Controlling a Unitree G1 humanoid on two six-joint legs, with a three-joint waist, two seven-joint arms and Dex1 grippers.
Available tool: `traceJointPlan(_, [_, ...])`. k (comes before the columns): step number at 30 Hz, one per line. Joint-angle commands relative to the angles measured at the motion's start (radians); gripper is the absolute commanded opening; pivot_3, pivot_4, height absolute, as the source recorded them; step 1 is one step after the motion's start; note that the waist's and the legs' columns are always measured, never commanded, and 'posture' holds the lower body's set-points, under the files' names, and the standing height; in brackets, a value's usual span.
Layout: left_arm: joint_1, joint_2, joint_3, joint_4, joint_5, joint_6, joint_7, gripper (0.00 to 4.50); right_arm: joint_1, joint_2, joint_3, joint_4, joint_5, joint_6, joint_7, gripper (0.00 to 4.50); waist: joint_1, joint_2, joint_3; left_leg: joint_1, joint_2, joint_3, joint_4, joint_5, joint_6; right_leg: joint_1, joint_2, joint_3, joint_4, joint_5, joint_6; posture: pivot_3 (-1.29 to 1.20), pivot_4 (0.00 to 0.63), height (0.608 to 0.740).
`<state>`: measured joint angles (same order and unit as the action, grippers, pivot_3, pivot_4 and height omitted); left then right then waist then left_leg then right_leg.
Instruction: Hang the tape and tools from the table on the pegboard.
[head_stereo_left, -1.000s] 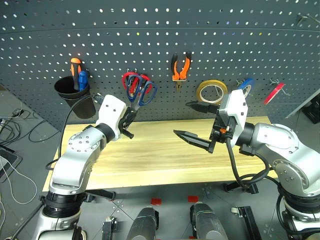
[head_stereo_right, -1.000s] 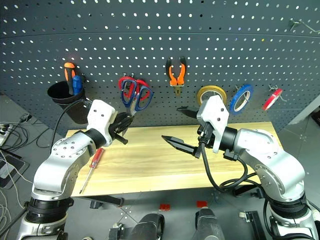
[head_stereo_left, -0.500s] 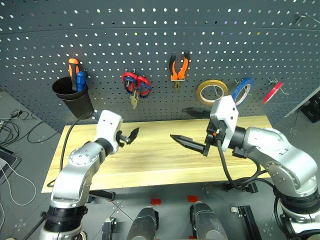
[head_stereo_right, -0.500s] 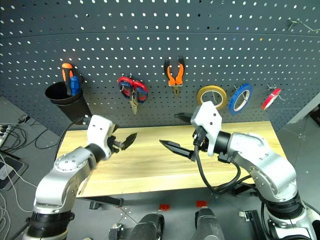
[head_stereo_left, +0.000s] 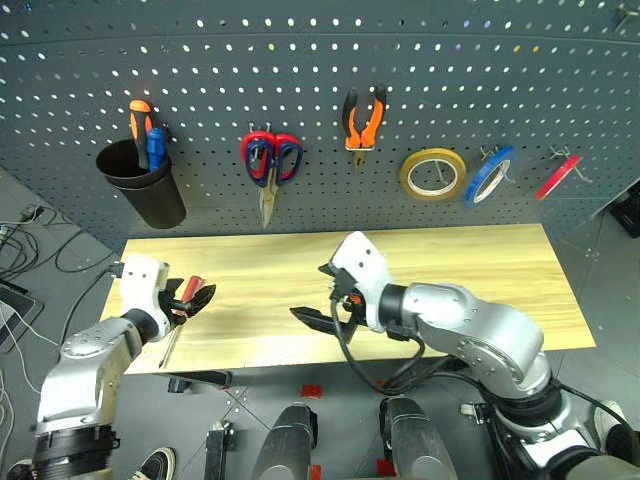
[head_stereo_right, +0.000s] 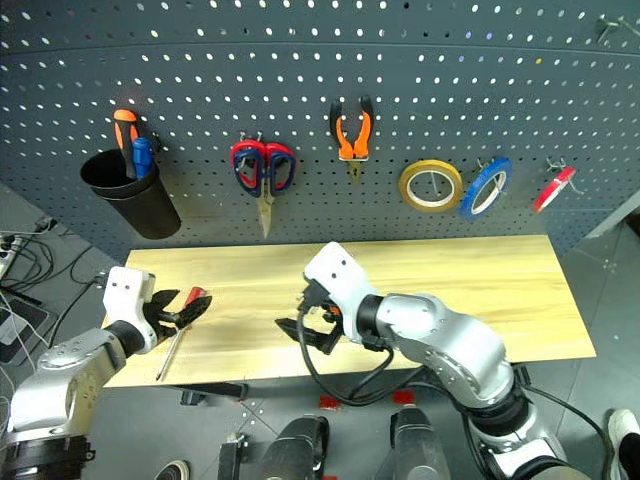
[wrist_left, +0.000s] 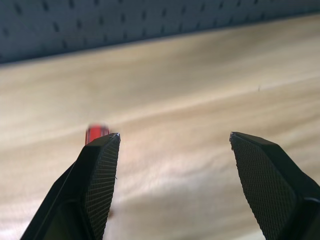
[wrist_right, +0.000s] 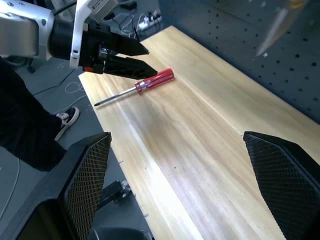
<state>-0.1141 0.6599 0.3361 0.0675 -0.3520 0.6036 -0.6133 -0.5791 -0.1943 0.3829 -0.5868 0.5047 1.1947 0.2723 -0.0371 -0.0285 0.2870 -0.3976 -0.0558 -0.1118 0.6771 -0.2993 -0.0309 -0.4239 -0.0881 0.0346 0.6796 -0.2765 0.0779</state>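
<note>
Item, red-handled screwdriver: the one tool left flat on the bench, at its left front corner, handle toward the pegboard, shaft toward the front edge. Left hand: spread, hovering right at the handle with nothing pinched, seemingly lined up to take it; right hand: spread wide and empty over mid-bench, well apart, likely held clear. Already hung on the pegboard, so apparently done: scissors, pliers, tan tape, beside blue tape, red tape and a black cup of screwdrivers.
</note>
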Motion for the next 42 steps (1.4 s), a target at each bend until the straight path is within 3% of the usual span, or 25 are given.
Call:
traceJointPlan(1, [-0.043, 0.058, -0.008, 0.122, 0.016, -0.01, -0.047, 3.71, -0.054, 0.071, -0.02, -0.003, 0.018, 0.101, -0.037, 4.5, -0.001, 0.0, 0.009, 0.0, 0.0, 0.0, 0.0, 0.0, 0.0, -0.001, 0.0, 0.0, 0.0, 0.0, 0.0, 0.0, 0.372, 0.74])
traceJointPlan(8, [-0.121, 0.122, -0.065, 0.317, 0.09, -0.02, -0.052, 3.71, -0.107, 0.105, -0.033, -0.017, 0.04, 0.175, -0.021, 4.5, -0.008, -0.002, 0.04, -0.003, 0.0, 0.001, -0.001, 0.0, 0.0, -0.005, -0.001, 0.0, 0.0, 0.0, 0.0, 0.0, 0.411, 0.74])
traceJointPlan(18, [-0.334, 0.058, -0.175, 0.647, 0.217, -0.106, 0.041, 3.71, -0.092, 0.09, 0.003, -0.059, 0.051, 0.177, 0.0, 4.5, -0.019, -0.004, 0.056, -0.015, 0.0, 0.003, 0.001, 0.002, -0.004, -0.018, -0.001, -0.001, 0.002, 0.0, 0.0, -0.02, 0.423, 0.74])
traceJointPlan(21, [-0.382, 0.048, -0.18, 0.738, 0.235, -0.109, 0.078, 3.13, -0.091, 0.087, 0.007, -0.057, 0.05, 0.172, 0.005, 4.5, -0.022, -0.004, 0.056, -0.015, 0.0, 0.003, 0.001, 0.002, -0.004, -0.018, -0.001, -0.001, 0.002, 0.0, 0.0, -0.03, 0.415, 0.74])
traceJointPlan(24, [-0.398, 0.05, -0.189, 0.784, 0.242, -0.116, 0.076, 2.15, -0.096, 0.076, 0.013, -0.049, 0.044, 0.152, 0.015, 4.5, -0.029, -0.004, 0.056, -0.014, 0.0, 0.003, 0.001, 0.003, -0.003, -0.018, -0.001, 0.0, 0.003, 0.0, 0.0, -0.03, 0.395, 0.74])
traceJointPlan(28, [-0.394, 0.052, -0.192, 0.785, 0.24, -0.114, 0.064, 0.91, -0.113, 0.044, 0.034, -0.031, 0.016, 0.084, 0.042, 4.5, -0.036, -0.004, 0.056, -0.014, 0.0, 0.003, 0.001, 0.003, -0.004, -0.018, -0.001, 0.0, 0.004, 0.0, 0.0, -0.03, 0.362, 0.74])
traceJointPlan(37, [-0.245, 0.06, -0.154, 0.557, 0.203, -0.059, 0.048, 0.91, -0.141, -0.082, 0.074, -0.035, -0.066, -0.194, 0.175, 4.5, -0.051, -0.006, 0.03, -0.014, 0.0, 0.004, 0.0, 0.005, -0.006, -0.018, -0.002, 0.0, 0.002, 0.001, -0.001, -0.05, 0.234, 0.74])
traceJointPlan(42, [-0.104, 0.043, -0.124, 0.255, 0.145, -0.026, 0.025, 0.91, -0.144, -0.119, 0.058, -0.017, -0.095, -0.284, 0.223, 4.5, -0.048, -0.01, 0.005, -0.014, 0.001, 0.003, 0.0, 0.006, -0.008, -0.019, -0.003, 0.0, 0.001, 0.001, -0.002, -0.05, 0.177, 0.74])
